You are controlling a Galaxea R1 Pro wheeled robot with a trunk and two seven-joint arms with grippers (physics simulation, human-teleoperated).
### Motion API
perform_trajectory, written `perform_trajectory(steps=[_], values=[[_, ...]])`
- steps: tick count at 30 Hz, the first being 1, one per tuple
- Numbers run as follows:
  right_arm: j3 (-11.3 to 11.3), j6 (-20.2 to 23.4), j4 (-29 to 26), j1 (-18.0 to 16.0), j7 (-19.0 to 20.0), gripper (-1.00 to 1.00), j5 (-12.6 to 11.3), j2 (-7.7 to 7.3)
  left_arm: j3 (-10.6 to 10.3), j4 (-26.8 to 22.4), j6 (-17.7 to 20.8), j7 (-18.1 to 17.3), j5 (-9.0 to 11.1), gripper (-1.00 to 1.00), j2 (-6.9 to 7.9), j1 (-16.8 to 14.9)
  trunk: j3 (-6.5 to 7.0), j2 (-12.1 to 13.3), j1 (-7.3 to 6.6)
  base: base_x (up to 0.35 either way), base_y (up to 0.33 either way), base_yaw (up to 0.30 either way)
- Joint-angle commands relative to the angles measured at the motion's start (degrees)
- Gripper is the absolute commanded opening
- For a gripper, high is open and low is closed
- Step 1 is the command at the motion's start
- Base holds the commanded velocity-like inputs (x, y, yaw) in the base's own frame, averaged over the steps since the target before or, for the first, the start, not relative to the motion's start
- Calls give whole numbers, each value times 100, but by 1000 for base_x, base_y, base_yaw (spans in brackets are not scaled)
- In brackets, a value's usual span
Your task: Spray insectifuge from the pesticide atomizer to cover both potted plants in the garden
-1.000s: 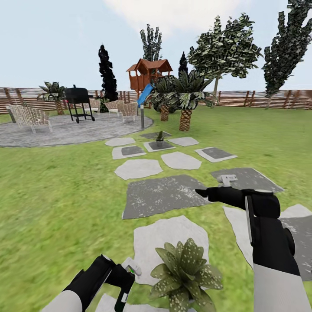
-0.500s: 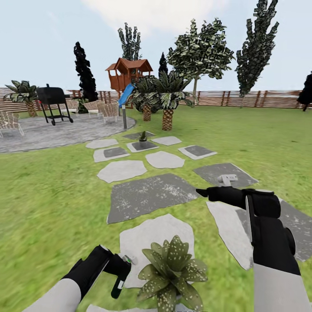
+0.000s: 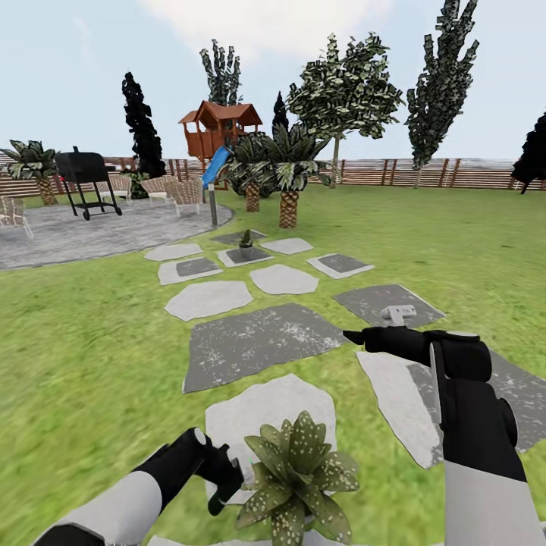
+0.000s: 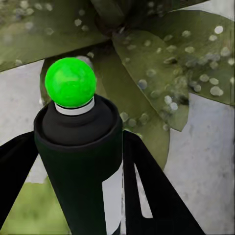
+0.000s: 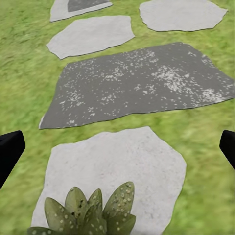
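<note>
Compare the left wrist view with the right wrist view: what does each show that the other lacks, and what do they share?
Left wrist view: the pesticide atomizer, black with a green end, gripped between the left gripper's fingers.
Right wrist view: the dark grey stepping stone and the right gripper's fingertips wide apart at the edges.
Both: the near speckled potted plant on its pale stone, and lawn.

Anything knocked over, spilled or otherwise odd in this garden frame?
Nothing stands out. The near potted plant sits upright on its pale stepping stone, the far potted plant stands upright too, and the left gripper holds the pesticide atomizer beside the leaves.
</note>
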Motion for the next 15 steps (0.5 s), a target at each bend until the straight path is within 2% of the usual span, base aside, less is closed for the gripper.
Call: perform_trajectory(steps=[1,2,3,5,10,15], values=[[-11,19,-5,-6,59,100,55,2,-10,45,137,-35,-88,-100,-66,-28,-6,-3,-1,0,0,0],[-11,19,-5,-6,59,100,55,1,-10,64,231,-35,-222,-100,-113,-38,-6,-3,-1,0,0,0],[-11,19,-5,-6,59,100,55,0,-7,82,367,2,-523,-100,-215,-48,-6,-3,-1,0,0,0],[-11,19,-5,-6,59,100,55,0,-7,87,491,38,-710,-100,-274,-53,-6,-3,-1,0,0,0],[-11,19,-5,-6,59,100,55,-1,0,86,560,57,-802,-100,-247,-57,-6,-3,-1,0,0,0],[-11,19,-5,-6,59,100,55,-1,31,86,707,66,-802,-100,-173,-81,-6,-3,-1,0,0,0]])
